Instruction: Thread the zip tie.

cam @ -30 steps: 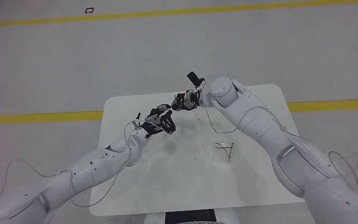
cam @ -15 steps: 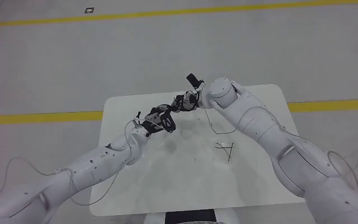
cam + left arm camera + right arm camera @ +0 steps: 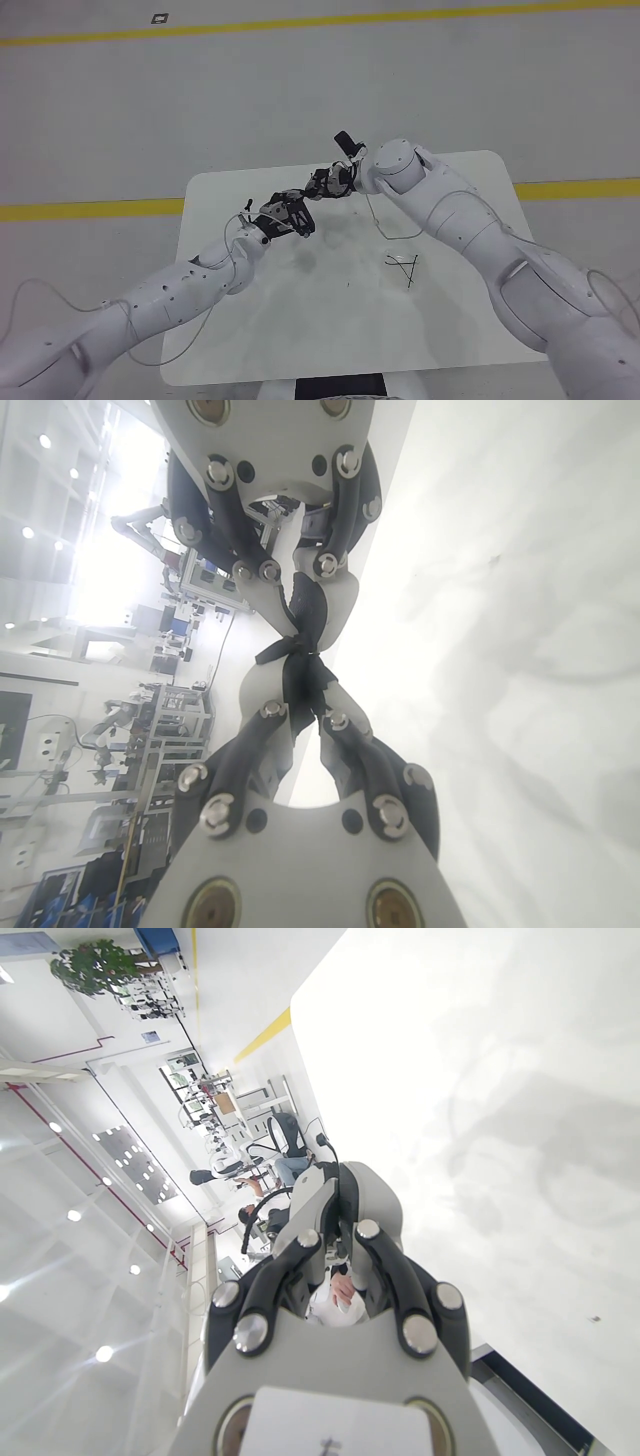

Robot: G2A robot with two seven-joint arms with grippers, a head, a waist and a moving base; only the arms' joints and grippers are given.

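Top view is showing a white table [image 3: 300, 330] with two white arms reaching in from the near left and the right, meeting tip to tip over its far middle. Left gripper [image 3: 291, 216] is sitting slightly nearer and to the left, while the right gripper [image 3: 322, 184] is facing it from just beyond. Left wrist view is showing both claws pressed together, each pinching the black zip tie [image 3: 280, 651], which is curved, its ends sticking out past their touching fingertips above the tabletop. A few loose black ties [image 3: 403, 267] are lying crossed on the table, well apart, toward the near right.
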